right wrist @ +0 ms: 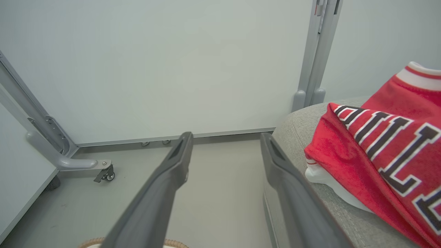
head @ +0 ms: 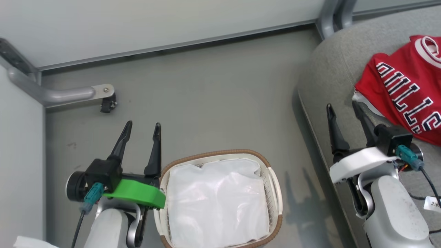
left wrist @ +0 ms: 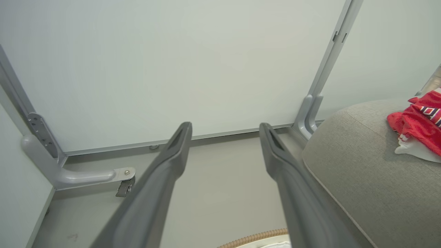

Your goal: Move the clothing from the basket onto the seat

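A red jersey (head: 406,93) with black, white-edged letters and a white-striped collar lies rumpled on the grey seat (head: 330,69), far right. The basket (head: 272,179) sits near, showing its white liner (head: 217,203). The left gripper (head: 143,125) and right gripper (head: 342,105) have their jaws spread, holding nothing.

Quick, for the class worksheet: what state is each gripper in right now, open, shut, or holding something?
Left gripper: jaws open, holding nothing.
Right gripper: jaws open, holding nothing.

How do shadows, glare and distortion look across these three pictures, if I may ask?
Head view: soft shadows on the floor beside the basket, mild sheen on its liner. Left wrist view: wide-angle lens splays the panel posts. Right wrist view: jersey lettering crisp, even light, no glare.
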Robot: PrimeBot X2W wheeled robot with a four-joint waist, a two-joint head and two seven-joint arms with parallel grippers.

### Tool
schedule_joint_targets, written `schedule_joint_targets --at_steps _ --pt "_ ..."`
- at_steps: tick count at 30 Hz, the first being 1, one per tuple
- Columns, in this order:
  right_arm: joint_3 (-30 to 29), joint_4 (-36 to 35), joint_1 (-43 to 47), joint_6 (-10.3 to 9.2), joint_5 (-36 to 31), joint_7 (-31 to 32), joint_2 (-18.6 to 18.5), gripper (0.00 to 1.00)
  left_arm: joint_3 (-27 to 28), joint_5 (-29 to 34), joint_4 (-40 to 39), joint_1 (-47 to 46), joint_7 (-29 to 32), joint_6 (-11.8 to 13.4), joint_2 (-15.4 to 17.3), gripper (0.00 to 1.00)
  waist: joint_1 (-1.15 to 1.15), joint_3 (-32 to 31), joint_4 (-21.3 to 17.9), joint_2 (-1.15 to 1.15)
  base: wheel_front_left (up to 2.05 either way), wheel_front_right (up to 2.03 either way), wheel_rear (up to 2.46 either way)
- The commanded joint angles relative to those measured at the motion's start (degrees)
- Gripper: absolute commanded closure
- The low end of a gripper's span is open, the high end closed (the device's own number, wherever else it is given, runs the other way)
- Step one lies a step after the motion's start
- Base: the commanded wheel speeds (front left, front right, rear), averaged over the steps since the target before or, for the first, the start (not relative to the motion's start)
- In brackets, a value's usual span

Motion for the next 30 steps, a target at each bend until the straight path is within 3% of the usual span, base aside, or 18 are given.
schedule_joint_targets --at_steps 1,14,29,30 --pt "0.0 0.5 1.4 -0.06 0.2 -0.1 -0.1 0.00 0.8 0.7 0.2 1.3 0.0 -0.2 0.0 0.00 0.00 -2.4 2.7 0.00 0.00 0.00 0.00" --pt "0.8 2.3 6.6 -0.06 0.6 -0.1 0.7 0.00 6.3 -1.5 2.6 8.3 0.0 -0.2 0.0 0.00 0.00 -7.5 3.5 0.00 0.00 0.00 0.00" --pt "0.1 3.1 10.9 -0.06 1.0 -0.1 1.0 0.00 7.7 -3.5 5.1 13.2 0.0 -0.2 0.0 0.00 0.00 -11.1 4.8 0.00 0.00 0.00 0.00" --pt "0.2 3.1 10.5 0.00 0.8 0.0 1.0 1.00 7.4 -3.5 5.0 12.5 0.0 0.0 -0.1 1.00 0.00 -11.0 4.7 0.00 0.00 0.00 0.00"
